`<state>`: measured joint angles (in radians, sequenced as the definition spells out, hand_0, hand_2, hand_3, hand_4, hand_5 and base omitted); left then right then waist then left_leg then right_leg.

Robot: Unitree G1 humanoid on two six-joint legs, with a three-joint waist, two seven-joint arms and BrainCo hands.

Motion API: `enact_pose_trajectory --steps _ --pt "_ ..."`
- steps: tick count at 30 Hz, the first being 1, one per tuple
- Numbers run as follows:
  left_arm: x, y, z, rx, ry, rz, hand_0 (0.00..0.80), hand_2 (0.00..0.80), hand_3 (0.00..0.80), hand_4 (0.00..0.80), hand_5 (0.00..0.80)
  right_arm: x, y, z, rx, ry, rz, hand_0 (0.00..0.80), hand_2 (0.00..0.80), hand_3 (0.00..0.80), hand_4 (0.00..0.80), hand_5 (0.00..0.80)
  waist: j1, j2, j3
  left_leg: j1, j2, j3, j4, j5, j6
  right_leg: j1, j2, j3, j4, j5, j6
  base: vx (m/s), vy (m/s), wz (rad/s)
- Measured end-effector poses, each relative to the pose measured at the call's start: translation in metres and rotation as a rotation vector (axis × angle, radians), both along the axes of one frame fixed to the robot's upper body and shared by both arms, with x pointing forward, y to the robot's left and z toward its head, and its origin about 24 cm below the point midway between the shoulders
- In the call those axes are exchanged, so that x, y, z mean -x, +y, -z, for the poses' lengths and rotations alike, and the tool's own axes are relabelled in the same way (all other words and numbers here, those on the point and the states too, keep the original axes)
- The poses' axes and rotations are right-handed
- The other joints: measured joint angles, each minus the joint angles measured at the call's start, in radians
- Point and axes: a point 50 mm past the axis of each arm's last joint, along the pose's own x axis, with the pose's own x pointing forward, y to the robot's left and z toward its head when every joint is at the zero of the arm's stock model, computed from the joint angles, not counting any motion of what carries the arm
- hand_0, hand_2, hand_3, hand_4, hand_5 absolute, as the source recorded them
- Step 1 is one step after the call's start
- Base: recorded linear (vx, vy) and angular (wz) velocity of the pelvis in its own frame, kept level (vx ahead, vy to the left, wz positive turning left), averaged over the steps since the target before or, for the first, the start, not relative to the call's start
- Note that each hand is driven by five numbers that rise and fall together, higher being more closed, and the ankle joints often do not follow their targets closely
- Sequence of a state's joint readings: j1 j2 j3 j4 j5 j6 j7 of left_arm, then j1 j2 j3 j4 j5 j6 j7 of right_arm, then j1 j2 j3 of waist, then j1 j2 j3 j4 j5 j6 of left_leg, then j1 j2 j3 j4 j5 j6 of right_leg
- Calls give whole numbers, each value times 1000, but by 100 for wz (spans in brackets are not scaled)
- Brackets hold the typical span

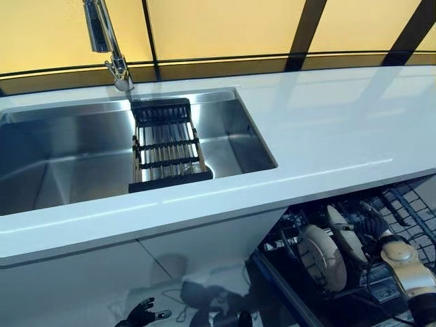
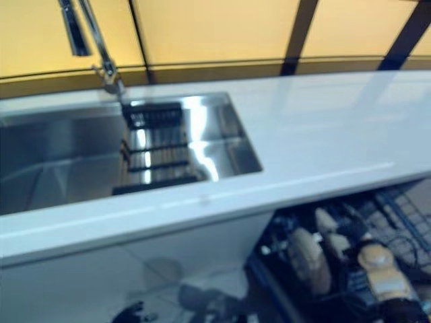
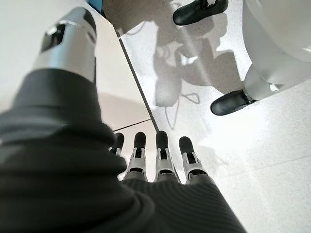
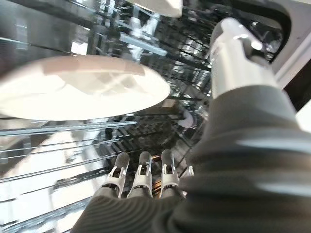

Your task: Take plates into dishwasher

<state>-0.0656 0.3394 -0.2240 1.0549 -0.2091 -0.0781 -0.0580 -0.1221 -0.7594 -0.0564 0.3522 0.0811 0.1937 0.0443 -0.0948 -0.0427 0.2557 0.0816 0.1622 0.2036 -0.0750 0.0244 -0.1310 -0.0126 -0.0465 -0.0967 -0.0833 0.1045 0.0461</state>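
Observation:
Two cream plates (image 1: 320, 255) (image 1: 346, 240) stand on edge in the open dishwasher's wire rack (image 1: 412, 204), below the counter at the lower right. My right hand (image 1: 373, 223) reaches into that rack just beside them. In the right wrist view its fingers (image 4: 141, 177) are straight and hold nothing, with one plate (image 4: 82, 87) standing on edge in the rack a little beyond them. My left hand (image 1: 143, 315) hangs low in front of the cabinet, fingers (image 3: 160, 153) straight over the floor and empty.
A steel sink (image 1: 68, 163) holds a black drying rack (image 1: 167, 146) under a tall faucet (image 1: 109, 41). The white counter (image 1: 327, 129) runs right above the dishwasher. White cabinet fronts (image 1: 102, 272) stand below the sink.

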Motion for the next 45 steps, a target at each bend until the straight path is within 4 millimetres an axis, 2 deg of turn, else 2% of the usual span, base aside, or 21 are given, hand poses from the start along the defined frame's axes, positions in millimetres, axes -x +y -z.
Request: enact_pose_trajectory --steps 6,12,15,17,18,19,21,22,24,26,27,29,30,32,33,34,37,39,43,44,45 --pt "5 8 1 -23 13 -28 0 0 0 0 0 29 -12 4 -20 77 -27 0 0 0 0 0 -37 -14 -24 22 0 30 -9 -1 0 0 5 31 0 3 1 24 46 -14" --pt "8 11 1 -26 9 -44 0 0 0 0 0 45 -26 -24 62 65 -59 0 0 0 0 0 -87 -12 -63 36 2 69 -9 -5 4 -5 8 63 0 8 2 5 55 -15" --pt "9 12 2 -24 10 -52 0 0 0 0 0 49 -36 -36 94 45 -30 0 0 0 0 0 -114 -9 -81 38 -1 67 -2 -7 2 -8 9 76 2 7 4 102 179 -16" --pt "15 10 5 -12 17 -76 0 0 0 0 0 50 -39 -46 107 15 -30 0 0 0 0 0 -106 -15 -83 37 -20 -16 55 -38 22 -11 17 165 12 14 1 101 301 -71" --pt "25 8 9 -3 38 -92 0 0 0 0 0 41 -32 -53 100 -32 -69 0 0 0 0 0 -86 -56 -85 5 -97 -195 142 -92 108 -17 -11 328 19 15 4 -4 308 -169" --pt "37 1 15 19 67 -99 0 0 0 0 0 33 -29 -67 117 -80 -102 0 0 0 0 0 -58 -60 -100 10 -163 -267 106 -113 139 -50 -22 408 22 24 29 -4 311 -184" --pt "42 -8 19 45 82 -106 0 0 0 0 0 20 -26 -88 132 -170 -99 0 0 0 0 0 -53 -36 -101 1 -203 -261 68 -94 162 -92 -8 437 37 27 40 -47 266 -163" --pt "41 -8 18 46 81 -106 0 0 0 0 0 20 -25 -87 128 -175 -99 0 0 0 0 0 -43 -43 -105 5 -207 -233 75 -100 152 -100 -15 433 37 20 50 -72 316 -135" --pt "32 -9 16 45 64 -101 0 0 0 0 0 24 -25 -76 97 -184 -52 0 0 0 0 0 -79 -56 -118 -16 -214 -193 102 -107 166 -118 -37 401 56 -32 102 -72 306 -72" --pt "26 -6 14 31 53 -97 0 0 0 0 0 27 -24 -66 60 -179 -26 0 0 0 0 0 -88 -70 -132 -22 -213 -164 105 -106 167 -156 -20 353 183 -30 98 -37 157 -49" --pt "26 -3 13 23 56 -101 0 0 0 0 0 32 -26 -59 49 -160 -8 0 0 0 0 0 -93 -94 -145 -24 -232 -149 113 -107 167 -144 -32 360 170 -25 75 -74 222 -42" --pt "22 -2 12 16 47 -100 0 0 0 0 0 38 -29 -54 27 -160 25 0 0 0 0 0 -127 -106 -144 -41 -255 -149 168 -123 174 -143 -44 358 154 15 84 -97 206 -35" --pt "21 -1 11 9 47 -107 0 0 0 0 0 37 -30 -52 11 -159 29 0 0 0 0 0 -116 -103 -141 -46 -247 -145 175 -126 177 -158 -36 352 155 41 93 -127 86 -79" --pt "26 7 11 -14 58 -128 0 0 0 0 0 37 -34 -48 -32 -160 48 0 0 0 0 0 -99 -99 -127 -57 -228 -93 194 -133 186 -164 -23 308 96 152 121 -157 48 -86" --pt "27 14 9 -37 58 -136 0 0 0 0 0 38 -41 -43 -59 -151 81 0 0 0 0 0 -93 -99 -110 -58 -215 -63 195 -135 196 -156 -30 247 71 168 134 -162 -1 -68" --pt "30 19 9 -47 70 -165 0 0 0 0 0 42 -50 -38 -72 -136 127 0 0 0 0 0 -82 -88 -103 -61 -194 -32 173 -125 201 -166 -28 195 109 130 110 -178 3 -68" --pt "34 26 9 -50 84 -207 0 0 0 0 0 43 -56 -37 -116 -152 165 0 0 0 0 0 -72 -46 -74 -58 -146 -12 115 -75 194 -158 -63 147 186 95 131 -152 -8 -46" --pt "34 30 7 -57 84 -216 0 0 0 0 0 42 -55 -37 -129 -163 168 0 0 0 0 0 -56 -53 -68 -60 -146 -9 86 -48 180 -113 -107 141 189 88 139 -132 -59 -20" --pt "25 33 3 -56 50 -233 0 0 0 0 0 21 -41 -34 -183 -204 151 0 0 0 0 0 -13 -68 -44 -93 -161 -47 58 -13 150 -92 -113 132 92 63 147 -179 -112 -22" --pt "20 37 -1 -69 28 -231 0 0 0 0 0 20 -38 -28 -195 -192 153 0 0 0 0 0 -8 -100 -50 -108 -182 -47 56 -2 139 -86 -129 129 59 -6 112 -187 -147 8" --pt "17 36 -2 -71 20 -235 0 0 0 0 0 17 -35 -26 -211 -198 157 0 0 0 0 0 3 -95 -44 -121 -175 -52 58 2 135 -87 -124 122 38 9 91 -184 -154 9"
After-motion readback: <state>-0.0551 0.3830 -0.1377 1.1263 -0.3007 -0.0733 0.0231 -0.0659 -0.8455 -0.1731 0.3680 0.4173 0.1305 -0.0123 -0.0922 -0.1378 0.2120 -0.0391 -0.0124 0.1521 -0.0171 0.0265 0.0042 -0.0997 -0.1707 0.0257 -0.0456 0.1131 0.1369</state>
